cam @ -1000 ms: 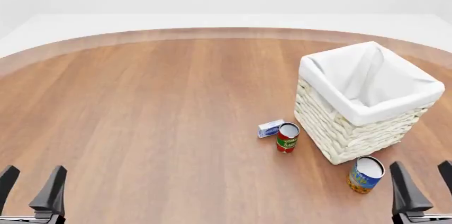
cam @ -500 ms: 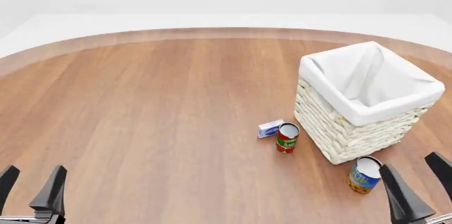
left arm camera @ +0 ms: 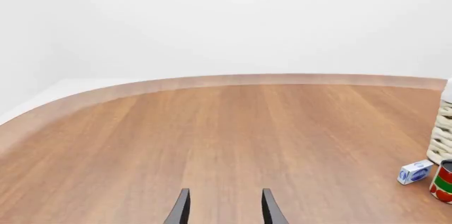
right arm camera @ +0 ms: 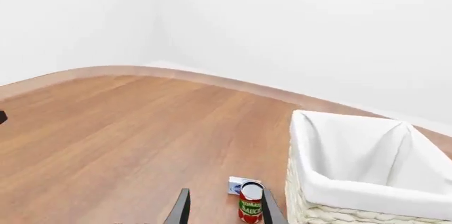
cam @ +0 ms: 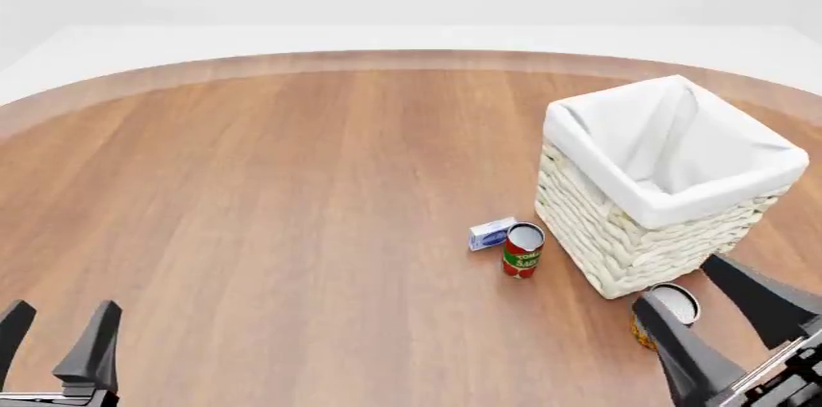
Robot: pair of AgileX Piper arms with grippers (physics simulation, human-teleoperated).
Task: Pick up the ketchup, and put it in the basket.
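Both hands (cam: 58, 340) (cam: 730, 320) have matte black, tapering, wedge-shaped fingers.

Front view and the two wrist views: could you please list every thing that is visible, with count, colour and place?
table: one, brown wood with a rounded far edge, under everything.
basket: one, cream wicker with white cloth lining, right side of the table.
small box: one, white and blue, just left of the basket.
can: one, red and green label, upright beside the small box, near the basket.
second can: one, blue and yellow, in front of the basket, partly hidden by the right tool.
ketchup bottle: none in view.
left tool: one, black, open, near left corner, away from all things.
right tool: one, black, open, at the second can.
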